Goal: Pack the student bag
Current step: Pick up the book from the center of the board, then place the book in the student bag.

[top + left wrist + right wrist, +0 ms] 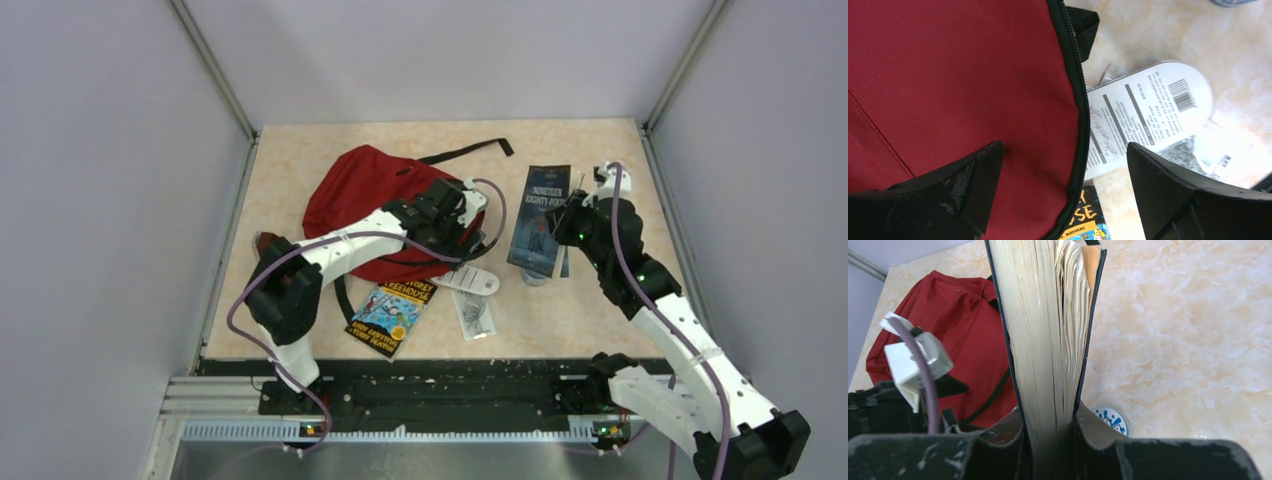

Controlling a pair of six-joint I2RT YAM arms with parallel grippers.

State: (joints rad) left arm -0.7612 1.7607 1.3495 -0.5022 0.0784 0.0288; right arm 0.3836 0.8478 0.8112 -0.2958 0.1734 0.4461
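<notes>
The student bag [365, 200] lies on the bench's [600, 320] left half. The left gripper [1064, 150] is spread wide over its zippered edge, and only the left wrist view shows the barcode on a white card pack [1148, 110]. The right gripper [1050, 427] pinches a book [1043, 330] by its page edges — the overhead view alone shows its cover, "Nineteen Eighty-Four".

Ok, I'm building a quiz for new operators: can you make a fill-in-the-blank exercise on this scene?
1. The right fingers are clamped on a thick ___.
2. The left fingers stand ___ over the edge of the student bag.
3. The student bag's fabric is ___.
Missing words: book; open; red.
</notes>
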